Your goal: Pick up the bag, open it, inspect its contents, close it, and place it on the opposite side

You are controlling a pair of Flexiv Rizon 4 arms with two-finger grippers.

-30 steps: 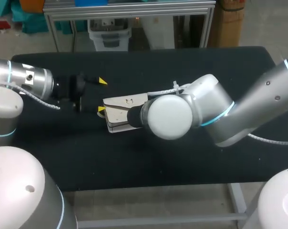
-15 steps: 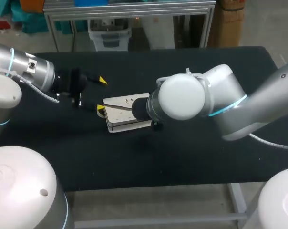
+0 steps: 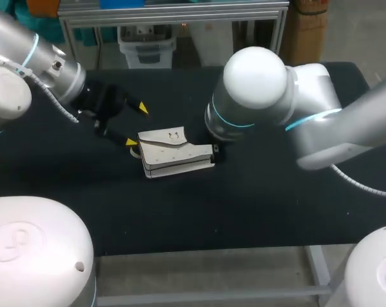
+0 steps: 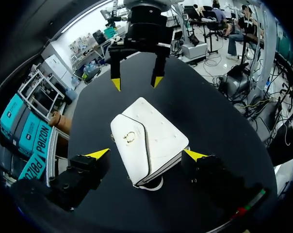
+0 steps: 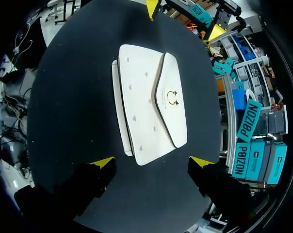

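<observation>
Drawing away from the white flap purse [image 3: 174, 150] on the counter [image 3: 276, 198] looks next: left claw [image 4: 146, 154] and right claw [image 5: 152, 161] both hang spread, so rise clear of its short ends, avoiding the clasp [image 5: 172, 95].

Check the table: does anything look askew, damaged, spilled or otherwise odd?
Nothing stands out. The white bag lies flat on the black table, flap shut, only slightly slanted to the table's edge. The left gripper and right gripper hover at opposite ends of it, fingers open.
</observation>
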